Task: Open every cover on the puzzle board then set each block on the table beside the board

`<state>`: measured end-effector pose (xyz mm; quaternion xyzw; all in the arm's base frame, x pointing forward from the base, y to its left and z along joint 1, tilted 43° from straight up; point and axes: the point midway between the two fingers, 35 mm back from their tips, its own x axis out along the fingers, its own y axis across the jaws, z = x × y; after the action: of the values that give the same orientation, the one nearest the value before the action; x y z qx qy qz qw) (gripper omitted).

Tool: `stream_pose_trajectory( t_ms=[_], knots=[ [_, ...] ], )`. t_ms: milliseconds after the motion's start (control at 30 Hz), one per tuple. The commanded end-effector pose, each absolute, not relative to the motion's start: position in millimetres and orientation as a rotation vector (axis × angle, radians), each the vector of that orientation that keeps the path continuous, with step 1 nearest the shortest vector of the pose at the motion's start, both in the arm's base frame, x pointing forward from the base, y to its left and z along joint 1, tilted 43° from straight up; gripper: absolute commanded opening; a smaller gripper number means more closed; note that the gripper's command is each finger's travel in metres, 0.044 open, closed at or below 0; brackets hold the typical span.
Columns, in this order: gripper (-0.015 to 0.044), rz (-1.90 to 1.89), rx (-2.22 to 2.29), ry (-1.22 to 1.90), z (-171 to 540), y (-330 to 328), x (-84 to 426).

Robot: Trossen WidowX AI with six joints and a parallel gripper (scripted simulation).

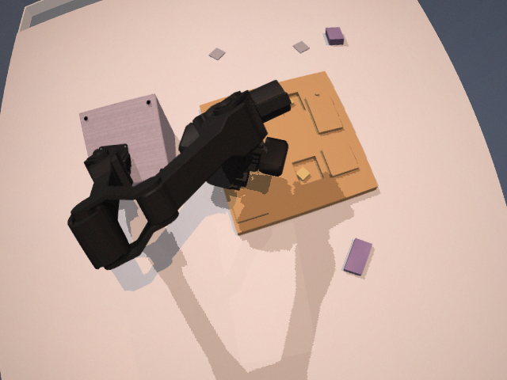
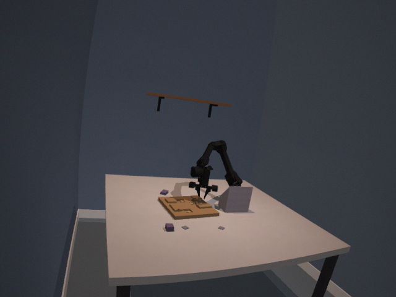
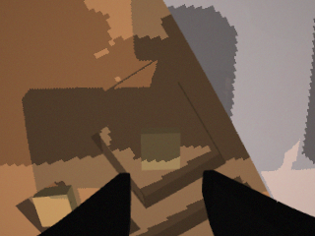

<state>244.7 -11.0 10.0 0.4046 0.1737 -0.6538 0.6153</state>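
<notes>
The orange puzzle board (image 1: 360, 176) (image 2: 204, 214) (image 3: 59, 44) lies flat on the table. My gripper (image 2: 202, 198) (image 3: 167, 183) is partly open and empty, low over the board's edge near the mauve box; the arm hides its fingers in the top view. In the wrist view a yellow block (image 3: 160, 150) lies in a shadowed, uncovered well just beyond the fingertips. A second yellow block (image 3: 51, 210) sits in a well at lower left. The top view shows a yellow block (image 1: 303, 173) in an open well, with a cover (image 1: 340, 161) beside it. Another cover (image 1: 324, 114) lies at upper right.
A mauve box (image 1: 123, 131) (image 2: 236, 199) stands close beside the board and arm. A small purple block (image 1: 334, 33) (image 2: 169, 227) and a flat purple block (image 1: 358, 256) (image 2: 164, 192) lie off the board. Two thin grey tiles lie beyond it, one left (image 1: 216, 53), one right (image 1: 300, 47).
</notes>
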Motion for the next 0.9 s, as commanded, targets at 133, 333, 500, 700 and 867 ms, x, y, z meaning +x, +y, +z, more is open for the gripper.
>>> stream_pose_trajectory(
  t_ms=[133, 333, 500, 700, 867],
  knots=[
    [0.0144, -1.503, 0.924, 0.401, 9.6, -11.6, 244.6],
    [0.0144, -1.503, 0.924, 0.401, 9.6, -11.6, 244.6],
    [0.0144, -1.503, 0.924, 0.401, 7.9, -13.3, 244.9],
    [0.0144, -1.503, 0.924, 0.401, 3.7, -17.4, 245.7],
    [0.0144, -1.503, 0.923, 0.401, 0.2, -21.0, 246.2]
  ],
)
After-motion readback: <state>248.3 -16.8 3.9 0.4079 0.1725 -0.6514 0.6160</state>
